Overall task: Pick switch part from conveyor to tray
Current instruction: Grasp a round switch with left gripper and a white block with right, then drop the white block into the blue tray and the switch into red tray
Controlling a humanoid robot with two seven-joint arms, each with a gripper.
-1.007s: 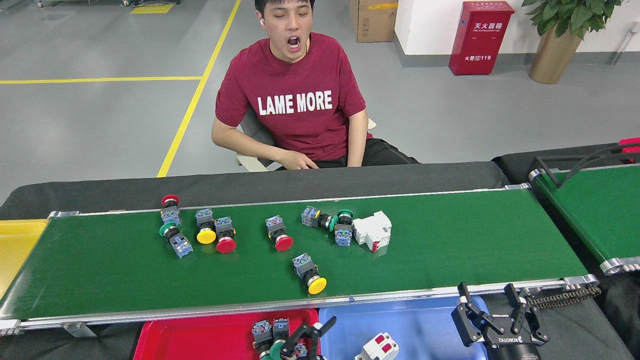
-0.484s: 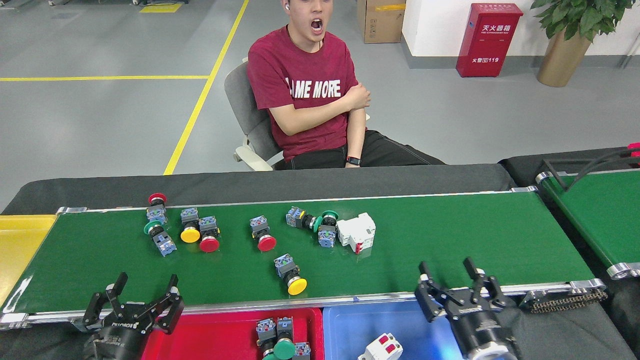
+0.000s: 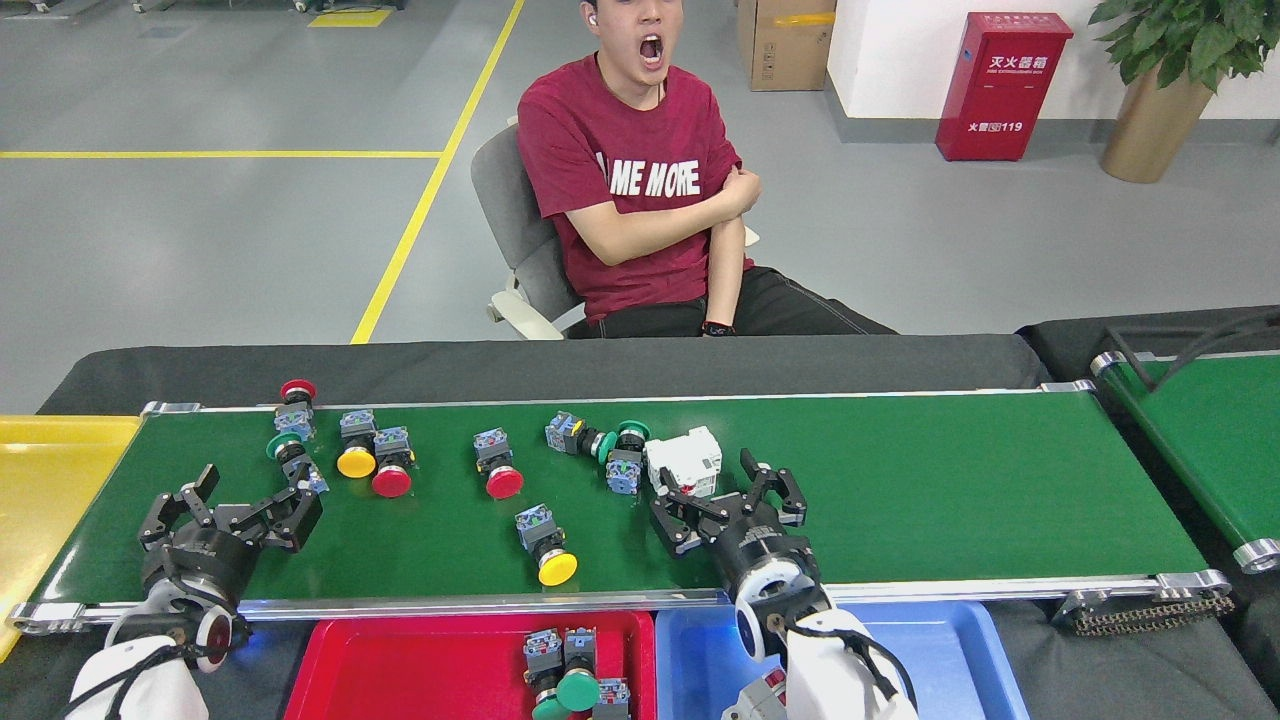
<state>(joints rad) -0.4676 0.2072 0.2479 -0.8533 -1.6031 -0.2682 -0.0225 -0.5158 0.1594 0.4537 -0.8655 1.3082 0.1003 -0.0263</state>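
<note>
My right tool (image 3: 728,500) hangs released over the conveyor (image 3: 900,500), fingers spread. The white switch part (image 3: 685,462) lies just beyond it, slightly left, almost between the fingertips, so this arm is nearer. My left tool (image 3: 232,505), also released, sits well apart.

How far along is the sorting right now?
Done: some button switches lie in the red tray. In hand: nothing; the open right gripper reaches toward the white breaker, and the left gripper is open. Left: the breaker and eight switches on the conveyor.
</note>
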